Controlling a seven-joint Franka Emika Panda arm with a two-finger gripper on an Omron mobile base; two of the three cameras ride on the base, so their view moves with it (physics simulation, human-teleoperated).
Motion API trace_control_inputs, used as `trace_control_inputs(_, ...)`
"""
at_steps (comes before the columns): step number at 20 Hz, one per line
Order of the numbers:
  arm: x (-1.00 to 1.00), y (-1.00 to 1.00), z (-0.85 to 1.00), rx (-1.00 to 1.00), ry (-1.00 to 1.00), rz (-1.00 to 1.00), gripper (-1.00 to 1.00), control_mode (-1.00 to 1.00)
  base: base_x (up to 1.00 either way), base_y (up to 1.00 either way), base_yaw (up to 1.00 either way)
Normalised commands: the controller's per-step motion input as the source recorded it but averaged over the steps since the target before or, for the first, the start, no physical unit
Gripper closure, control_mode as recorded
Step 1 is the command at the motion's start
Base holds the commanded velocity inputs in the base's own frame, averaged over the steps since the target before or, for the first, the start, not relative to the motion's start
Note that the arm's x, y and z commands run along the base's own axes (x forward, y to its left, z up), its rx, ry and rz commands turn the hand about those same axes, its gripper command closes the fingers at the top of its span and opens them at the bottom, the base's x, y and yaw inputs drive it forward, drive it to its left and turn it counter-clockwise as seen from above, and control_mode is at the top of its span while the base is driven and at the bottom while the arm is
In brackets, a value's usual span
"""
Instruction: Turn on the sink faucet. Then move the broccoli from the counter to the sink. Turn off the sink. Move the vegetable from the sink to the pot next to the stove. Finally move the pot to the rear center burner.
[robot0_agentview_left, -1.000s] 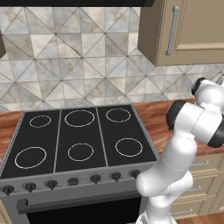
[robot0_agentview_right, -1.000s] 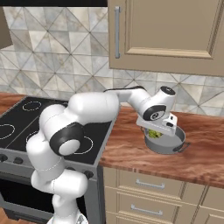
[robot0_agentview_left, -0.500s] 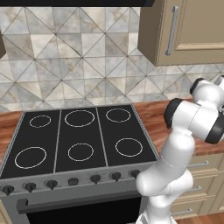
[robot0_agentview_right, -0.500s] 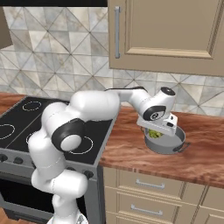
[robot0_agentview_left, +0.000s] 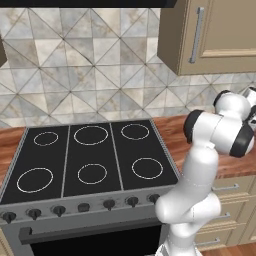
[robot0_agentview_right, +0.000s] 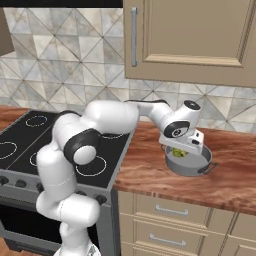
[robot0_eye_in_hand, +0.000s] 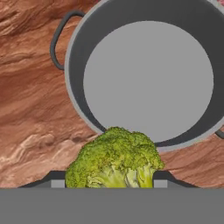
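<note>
Wooden counter (robot0_agentview_right: 150, 170) runs along the lower right of the right base view, beside a black stove (robot0_agentview_left: 90, 157) that takes the left and centre of the left base view; a tiled backsplash (robot0_agentview_left: 85, 75) rises behind both, under tan wall cabinets (robot0_agentview_right: 195, 40).

Broccoli (robot0_eye_in_hand: 114, 159) sits low in the centre of the hand view, pinched between the fingers of the gripper (robot0_eye_in_hand: 107, 183), whose jaws are part-way apart and closed on it; the floret spans the gap, so the hold looks firm. In the right base view it shows as a small green patch (robot0_agentview_right: 181, 153) just under the gripper (robot0_agentview_right: 184, 149), right at the mouth of the pot.

Grey pot (robot0_eye_in_hand: 148, 78) fills the upper centre of the hand view, its floor bare, one handle at the upper left; the broccoli hangs over its near rim rather than its middle, so by my reading the hand is carrying it above the pot to let it fall inside; a release here may catch the rim.

Rear centre burner (robot0_agentview_left: 91, 135) lies at centre left of the left base view, with nothing on it, awaiting the pot.
</note>
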Motion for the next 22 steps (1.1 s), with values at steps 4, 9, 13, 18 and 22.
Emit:
trace_control_inputs(4,0.23,-0.12,-0.11,-0.03,0.00,0.00,1.00,-1.00,0.00,0.00,0.00)
trace_control_inputs(9,0.43,0.00,-0.25,0.00,0.01,0.00,1.00,-1.00,0.00,0.00,0.00)
trace_control_inputs(13,0.34,-0.04,-0.25,0.00,0.01,0.00,1.00,-1.00,0.00,0.00,0.00)
trace_control_inputs(18,0.15,-0.30,-0.20,0.00,0.00,0.00,1.00,-1.00,0.00,0.00,0.00)
trace_control_inputs(22,0.27,-0.28,-0.25,0.00,0.01,0.00,1.00,-1.00,0.00,0.00,0.00)
